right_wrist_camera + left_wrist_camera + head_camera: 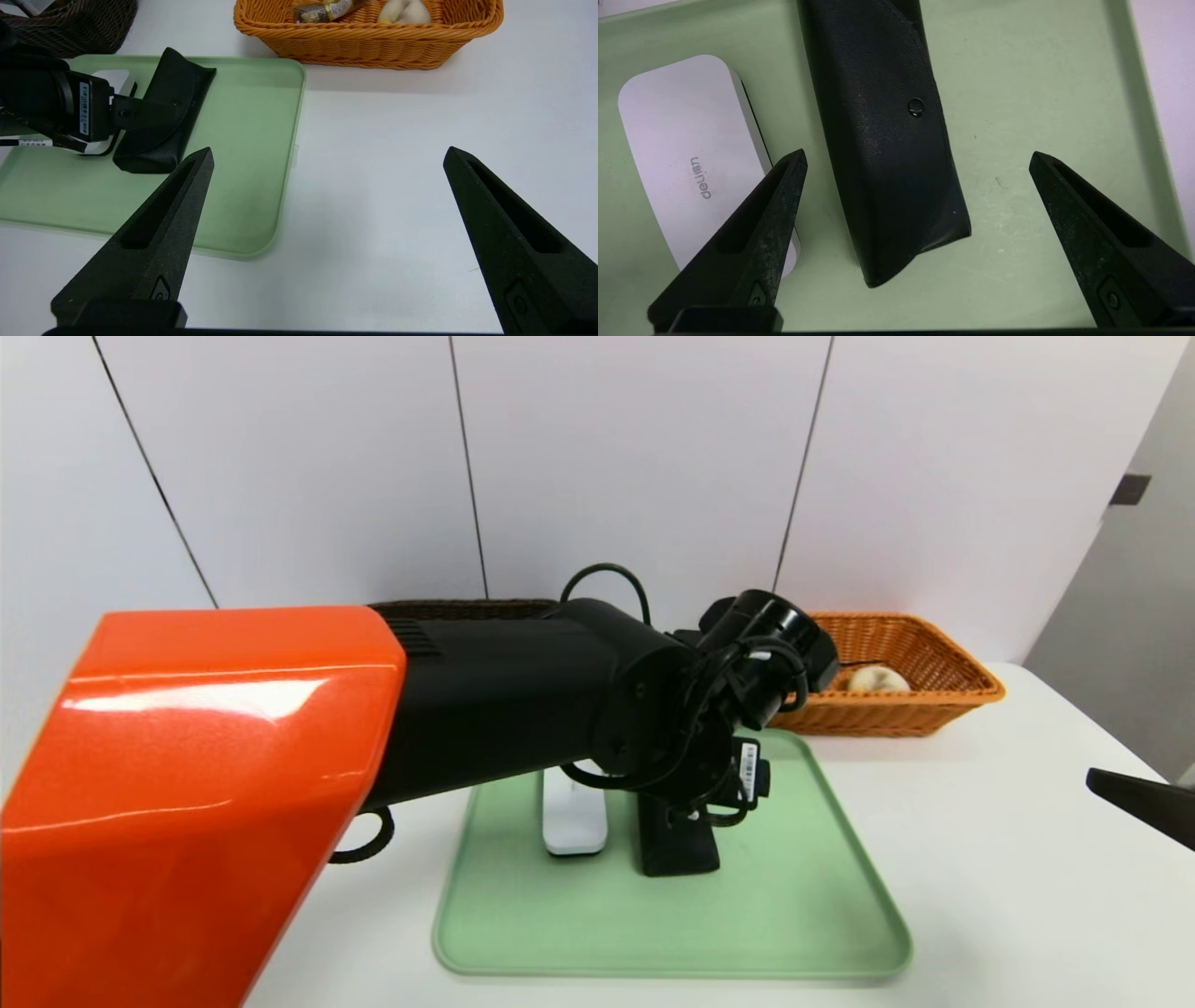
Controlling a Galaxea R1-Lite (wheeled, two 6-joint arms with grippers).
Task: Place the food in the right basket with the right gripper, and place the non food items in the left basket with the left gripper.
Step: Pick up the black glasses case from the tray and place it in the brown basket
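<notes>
I'm centring the wide-open left gripper [917, 158] over the black case [887, 140] — clearing the white slab [686, 154] — right gripper [327, 156] idling open.

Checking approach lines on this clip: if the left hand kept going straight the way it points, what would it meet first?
Most likely the black case lying on the green tray. The left hand is open, its fingers straddling the case, with the white slab off to one side. How far above the case it sits is unclear.

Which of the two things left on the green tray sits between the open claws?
The black case, not the white slab. The left gripper is open with the case between its fingers; the slab lies beside it, outside one finger.
</notes>
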